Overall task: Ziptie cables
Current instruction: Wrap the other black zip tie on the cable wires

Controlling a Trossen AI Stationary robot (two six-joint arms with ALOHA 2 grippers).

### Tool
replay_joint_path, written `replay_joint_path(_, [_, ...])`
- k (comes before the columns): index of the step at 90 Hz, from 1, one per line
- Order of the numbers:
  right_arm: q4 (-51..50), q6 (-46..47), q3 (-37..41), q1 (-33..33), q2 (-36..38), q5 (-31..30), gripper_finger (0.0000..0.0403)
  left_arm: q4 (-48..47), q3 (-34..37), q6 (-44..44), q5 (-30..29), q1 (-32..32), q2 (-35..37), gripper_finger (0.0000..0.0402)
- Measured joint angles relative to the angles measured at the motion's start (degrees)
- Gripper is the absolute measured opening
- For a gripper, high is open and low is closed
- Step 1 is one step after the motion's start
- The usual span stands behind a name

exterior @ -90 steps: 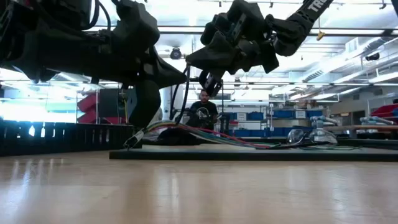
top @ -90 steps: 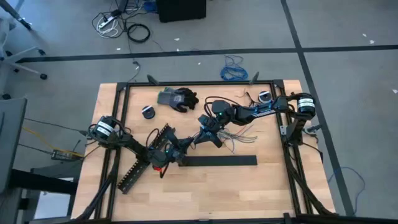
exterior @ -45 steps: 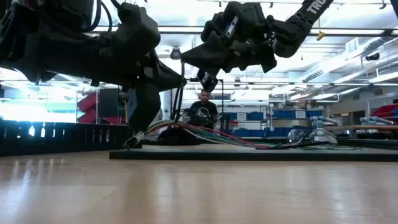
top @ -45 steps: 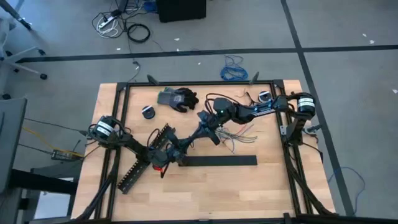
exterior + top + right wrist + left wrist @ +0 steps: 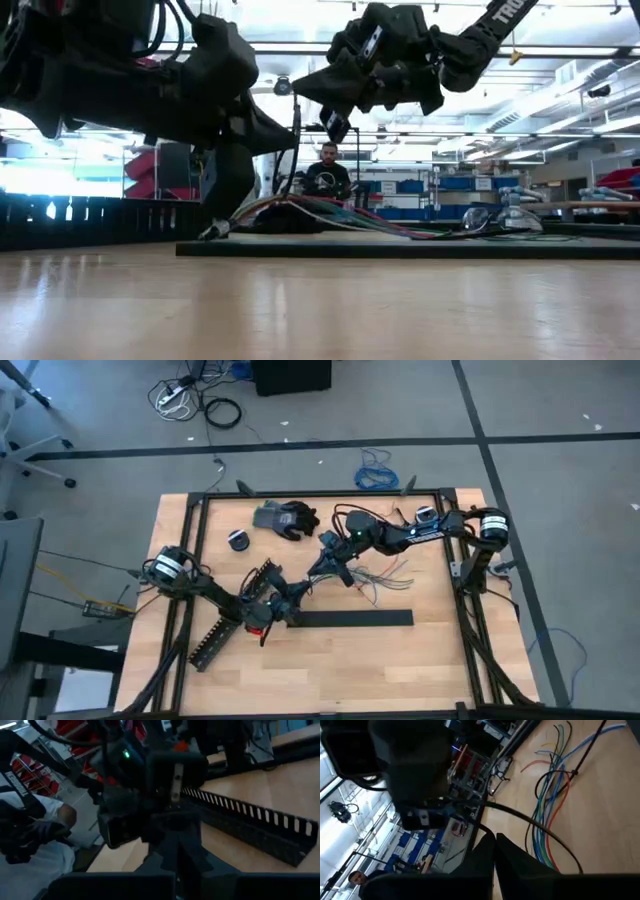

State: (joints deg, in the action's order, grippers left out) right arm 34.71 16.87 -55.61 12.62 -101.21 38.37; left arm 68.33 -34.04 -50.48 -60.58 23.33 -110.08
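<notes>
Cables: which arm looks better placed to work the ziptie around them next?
Probably the right. Its end effector hangs over the cables where they gather, apparently pinching a ziptie. The left end effector sits low beside the flat black bar.

Left arm reaches in from the worktop's left edge, left gripper (image 5: 296,594) low near centre, fingers closed. Right arm extends from the right edge; right gripper (image 5: 322,568) raised, fingers closed.

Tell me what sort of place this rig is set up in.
Probably a robotics lab or workshop. Beyond the wooden table, the low view shows shelving with blue bins and a person seated at work; the high view shows bare floor with loose cords.
</notes>
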Motion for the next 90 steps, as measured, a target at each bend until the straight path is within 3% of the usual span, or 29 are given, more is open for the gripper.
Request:
replay_joint_path(35, [-0.3,-0.4,0.0,1.9,4.5,0.4,0.0,-0.9,0.0,2.5,0.7,-0.2,0.0,0.0])
replay_joint_path(90, [0.2,-0.2,0.0,2.8,4.6,2.1,0.0,-1.5,0.0,5.9,1.3,-0.5,-0.1,0.0006])
